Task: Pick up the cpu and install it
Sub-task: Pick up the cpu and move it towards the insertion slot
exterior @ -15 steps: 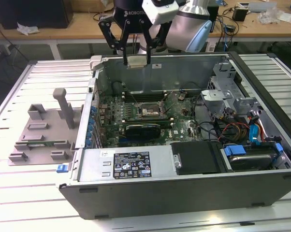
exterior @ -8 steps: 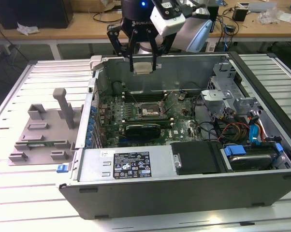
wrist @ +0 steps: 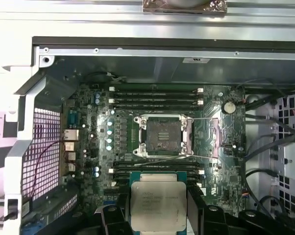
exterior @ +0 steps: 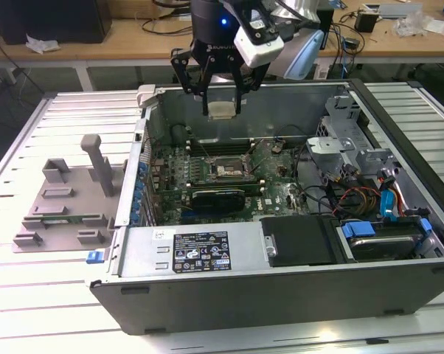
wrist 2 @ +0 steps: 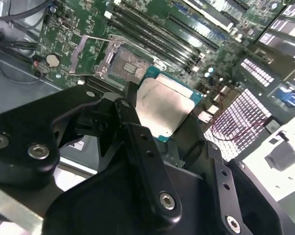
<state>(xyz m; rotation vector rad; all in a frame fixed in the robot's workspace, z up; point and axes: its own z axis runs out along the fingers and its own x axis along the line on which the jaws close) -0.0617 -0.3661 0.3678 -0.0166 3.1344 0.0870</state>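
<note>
The gripper (exterior: 222,108) pinches the cpu (wrist: 158,205) between its fingers, and the silver top of the chip shows in both wrist views. In the exterior view the cpu hangs above the open computer case (exterior: 281,287). The socket (wrist: 163,135) on the motherboard (wrist: 103,142) lies open below, apart from the chip. A grey tray (exterior: 67,199) stands beside the case.
</note>
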